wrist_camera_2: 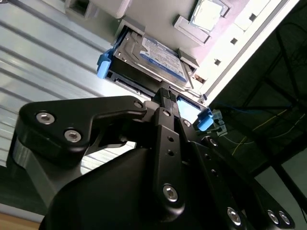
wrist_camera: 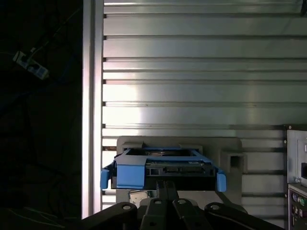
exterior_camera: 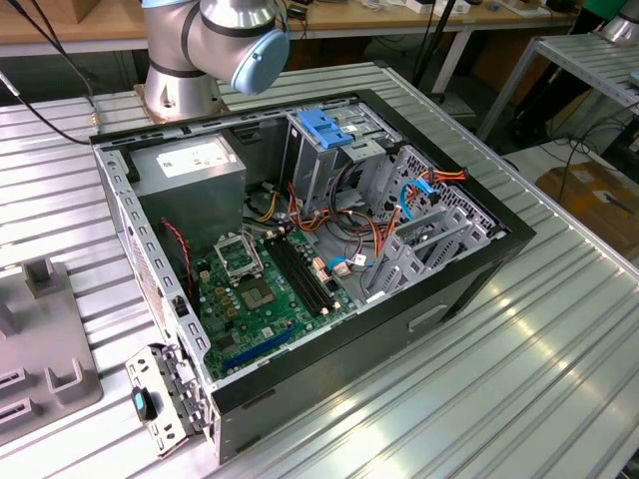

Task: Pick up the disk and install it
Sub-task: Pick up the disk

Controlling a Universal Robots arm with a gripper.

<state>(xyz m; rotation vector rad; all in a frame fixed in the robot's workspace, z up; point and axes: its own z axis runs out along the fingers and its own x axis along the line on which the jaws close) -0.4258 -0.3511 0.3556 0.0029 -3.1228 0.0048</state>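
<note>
We see the gripper (wrist_camera_2: 165,92) (wrist_camera: 166,183) in both wrist views with its two black fingers pressed together. Only a thin seam runs between them, and nothing is caught there.

The disk (wrist_camera_2: 158,53) (wrist_camera: 168,168) stands straight ahead of the fingertips, on end and label facing sideways, and it is not held. It sits in a grey holder (wrist_camera_2: 158,19) (wrist_camera: 230,148), with its near end face turned toward the gripper. The fingertips are level with that end face and right up against it. We cannot tell whether they actually touch it.

A blue rail (wrist_camera_2: 103,64) (wrist_camera: 103,178) runs along each long side of the disk, so one rail lies on either side of the fingertips. Holder and disk rest on the ribbed table (wrist_camera_2: 43,57) (wrist_camera: 192,72), which stretches on beyond the disk away from the gripper.

Off to one side of the gripper, in the first wrist view, we see a grey panel (wrist_camera: 297,182) with small coloured ports.

In the exterior view the open case (exterior_camera: 329,369) lies on its side on the same table (exterior_camera: 479,399). Its board, cables and a metal cage (exterior_camera: 324,150) with a blue top are all exposed. The arm (exterior_camera: 220,40) rises at the far side of the case.
</note>
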